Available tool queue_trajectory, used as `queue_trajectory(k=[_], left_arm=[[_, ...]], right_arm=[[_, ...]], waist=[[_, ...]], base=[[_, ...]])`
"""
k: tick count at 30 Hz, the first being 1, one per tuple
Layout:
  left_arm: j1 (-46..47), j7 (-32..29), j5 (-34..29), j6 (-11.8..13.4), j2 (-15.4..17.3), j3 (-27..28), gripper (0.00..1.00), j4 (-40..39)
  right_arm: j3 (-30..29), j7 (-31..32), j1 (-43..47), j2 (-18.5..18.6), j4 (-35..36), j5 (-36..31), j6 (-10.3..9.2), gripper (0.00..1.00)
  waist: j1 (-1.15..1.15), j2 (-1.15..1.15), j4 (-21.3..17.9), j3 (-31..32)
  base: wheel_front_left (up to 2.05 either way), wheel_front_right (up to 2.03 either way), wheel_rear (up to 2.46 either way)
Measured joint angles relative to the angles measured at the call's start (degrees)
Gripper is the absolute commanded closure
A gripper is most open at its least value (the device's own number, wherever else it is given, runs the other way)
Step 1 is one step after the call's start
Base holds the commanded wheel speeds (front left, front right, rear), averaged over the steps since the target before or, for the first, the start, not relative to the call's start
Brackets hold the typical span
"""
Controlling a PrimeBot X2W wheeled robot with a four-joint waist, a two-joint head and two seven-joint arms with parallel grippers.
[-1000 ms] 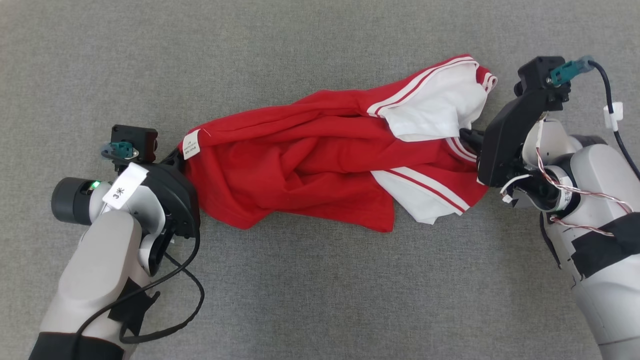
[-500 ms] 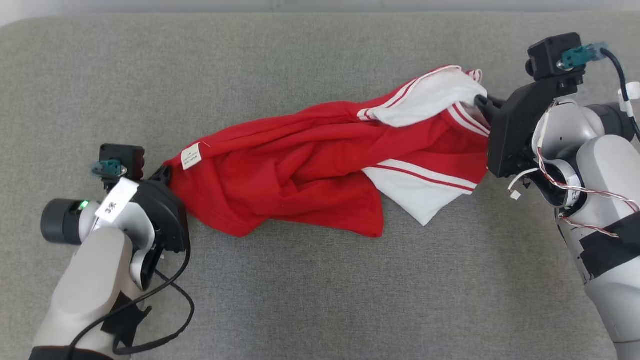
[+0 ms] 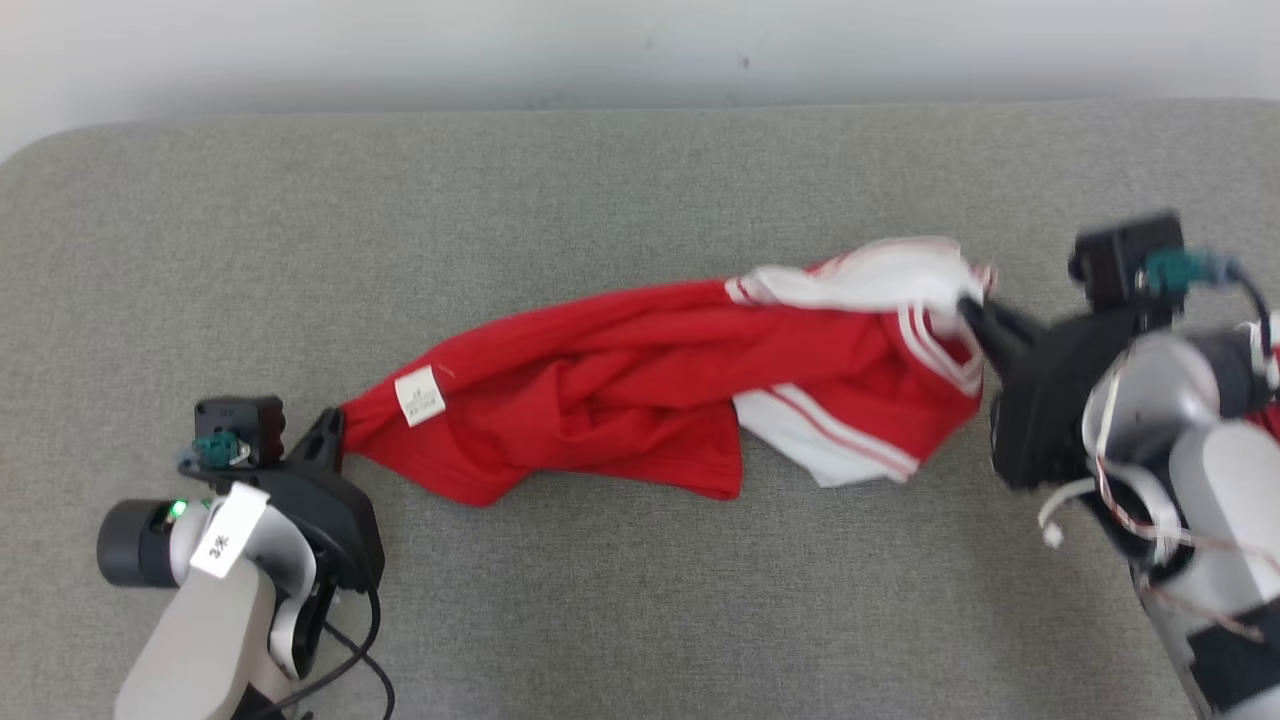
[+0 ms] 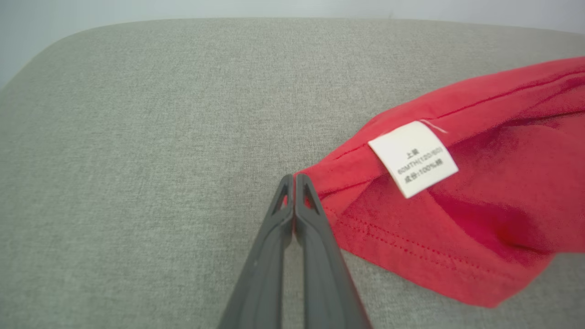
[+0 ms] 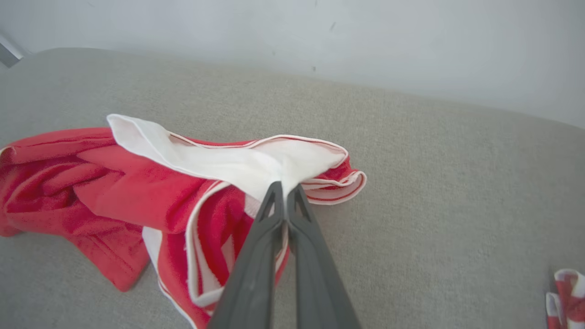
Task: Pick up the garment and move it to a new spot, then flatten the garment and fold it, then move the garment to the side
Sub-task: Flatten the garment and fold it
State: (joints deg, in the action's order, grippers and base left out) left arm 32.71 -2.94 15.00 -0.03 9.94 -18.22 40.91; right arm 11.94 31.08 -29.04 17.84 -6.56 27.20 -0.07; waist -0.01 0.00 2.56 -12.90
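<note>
Grey cushion (image 3: 600, 200), red garment (image 3: 620, 390) pinched between left hand (image 4: 292, 180) and right hand (image 5: 283, 188)

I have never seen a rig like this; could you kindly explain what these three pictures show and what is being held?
This is a two-armed robot. One picture comes from a camera on its head, looking down at a grey padded surface. The other two come from wrist cameras behind the left gripper and the right gripper. A red and white garment lies crumpled, stretched between them. The left one pinches its red corner near a white label; the right one pinches its white end.
</note>
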Motion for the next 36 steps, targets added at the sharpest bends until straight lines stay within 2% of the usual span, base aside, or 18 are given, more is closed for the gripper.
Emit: queue_trajectory(k=[4, 5, 6, 13, 17, 36], left_arm=[[-2.33, -0.04, 0.16, 0.00, 0.15, -0.24, 1.00, -1.26], [-2.73, -0.04, 0.16, 0.00, 0.23, -0.27, 1.00, -1.62], [-3.02, -0.05, 0.16, 0.00, 0.29, -0.36, 1.00, -1.80], [-3.20, -0.86, 0.15, 0.00, 0.74, -0.73, 1.00, -4.08], [-3.13, -1.58, 0.15, 0.00, 0.70, -0.87, 1.00, -5.26], [-3.09, -4.48, 0.15, 0.09, 1.37, -0.91, 1.00, -9.51]], right_arm=[[0.21, 2.49, 6.89, 1.34, 1.38, 0.25, -0.64, 1.00], [0.40, 2.79, 8.14, 1.26, 1.62, 0.56, -0.76, 0.94], [0.41, 3.13, 8.96, 1.13, 1.67, 0.88, -0.97, 0.00], [-0.18, 4.85, 10.46, 0.36, 3.52, 2.58, -2.52, 0.00], [-0.31, 5.80, 10.90, 0.26, 4.30, 3.04, -2.61, 0.00], [-2.65, 5.31, 12.13, -0.27, 12.13, 1.83, -5.49, 0.00]], waist=[[0.00, 0.00, -0.47, 0.63], [0.00, 0.00, -0.56, 0.55], [0.00, 0.00, -0.63, 0.43], [0.00, 0.01, -0.86, -0.76], [0.01, 0.00, -0.79, -1.25], [0.01, 0.01, -0.59, -3.03]], base=[[0.00, 0.00, 0.00], [0.00, 0.00, 0.00], [0.00, 0.00, 0.00], [0.00, 0.00, 0.00], [0.00, 0.00, 0.00], [0.00, 0.00, 0.00]])
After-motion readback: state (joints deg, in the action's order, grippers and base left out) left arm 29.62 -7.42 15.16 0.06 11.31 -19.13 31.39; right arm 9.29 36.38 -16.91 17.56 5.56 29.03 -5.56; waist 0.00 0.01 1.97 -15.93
